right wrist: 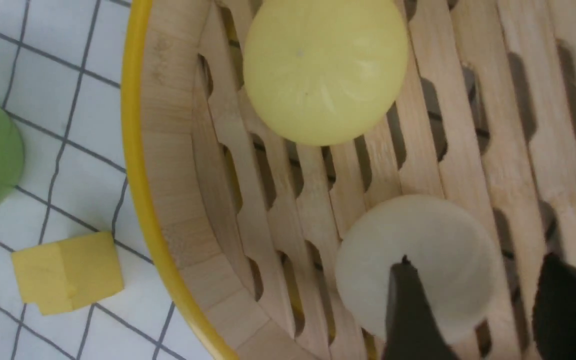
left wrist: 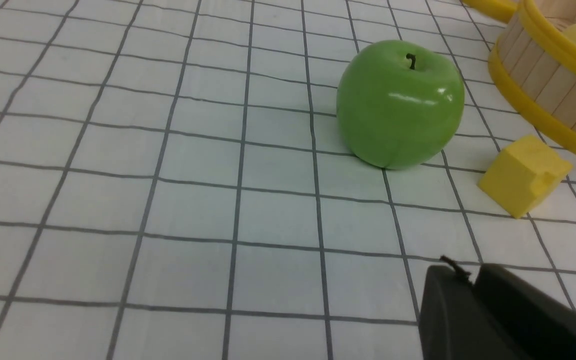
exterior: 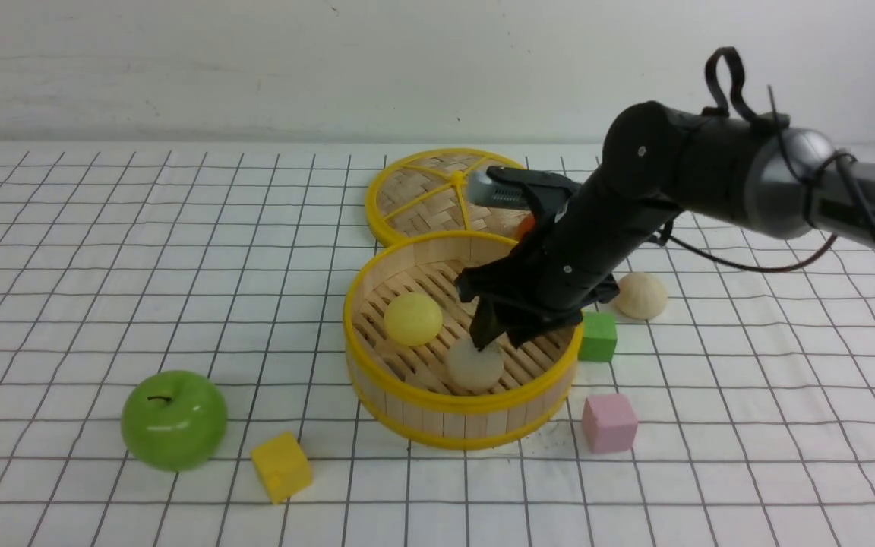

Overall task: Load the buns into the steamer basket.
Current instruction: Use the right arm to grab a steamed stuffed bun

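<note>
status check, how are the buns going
Right hand open over cream bun in basket. Yellow bun in too. Third bun outside, near green cube. Left hand: grip unclear.

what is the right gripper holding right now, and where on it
Nothing, it seems. The right gripper is open over the cream bun, which rests on the slats of the steamer basket; one fingertip overlaps it, the other stands clear.

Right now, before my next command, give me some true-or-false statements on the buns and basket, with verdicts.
1. The yellow bun lies in the basket. True.
2. The third bun is in the basket too. False: it lies on the table, right of the basket.
3. The right end effector hangs over the cream bun in the basket. True.
4. The apple is in the basket. False: it sits on the table, left of the basket.
</note>
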